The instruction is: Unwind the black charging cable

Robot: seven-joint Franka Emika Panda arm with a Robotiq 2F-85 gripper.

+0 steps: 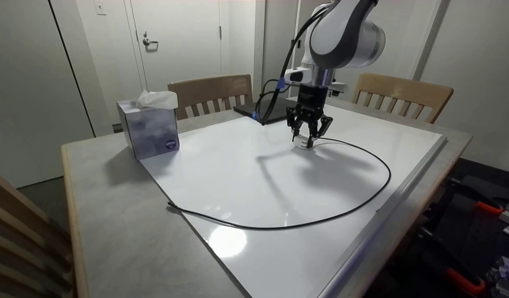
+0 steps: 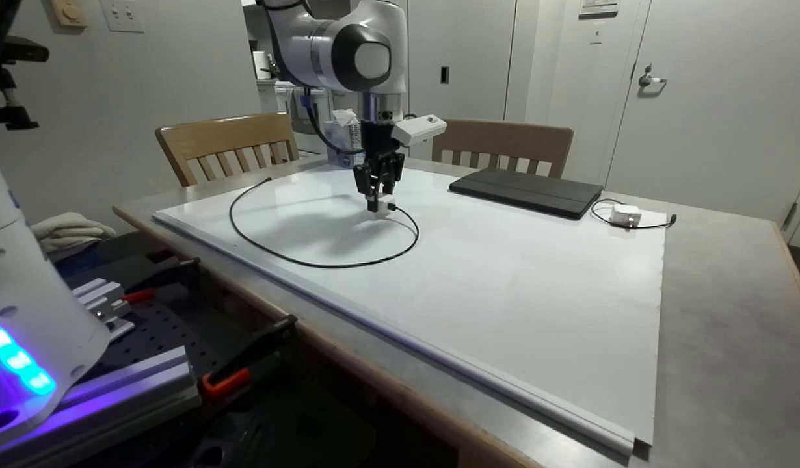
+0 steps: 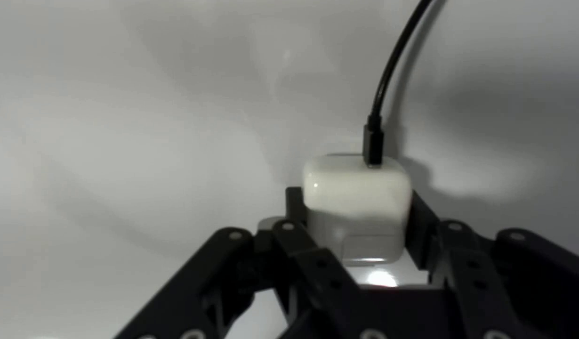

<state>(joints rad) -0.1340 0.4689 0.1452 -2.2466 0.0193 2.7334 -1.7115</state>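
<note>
A: Cable vs gripper?
B: Black charging cable is plugged into a white charger block. Gripper is clamped on that block, one finger against each side — plug sits just clear of the fingers.
A: Block down or up?
B: Low over the white board; contact, can't tell.
A: Edges, room?
B: In both exterior views the cord makes one wide bend, its loose end poking just past the board edge onto the grey table. Bend stays inside the metal rail. Board surface inside the bend, plus a broader stretch from bend to short edge.
A: In the way?
B: Flat dark case at the board's edge, near the gripper but apart. Arm wires hang in front of it in an exterior view. Second white adapter beside the case; tissue box at a board corner. Wooden chairs around the table.
</note>
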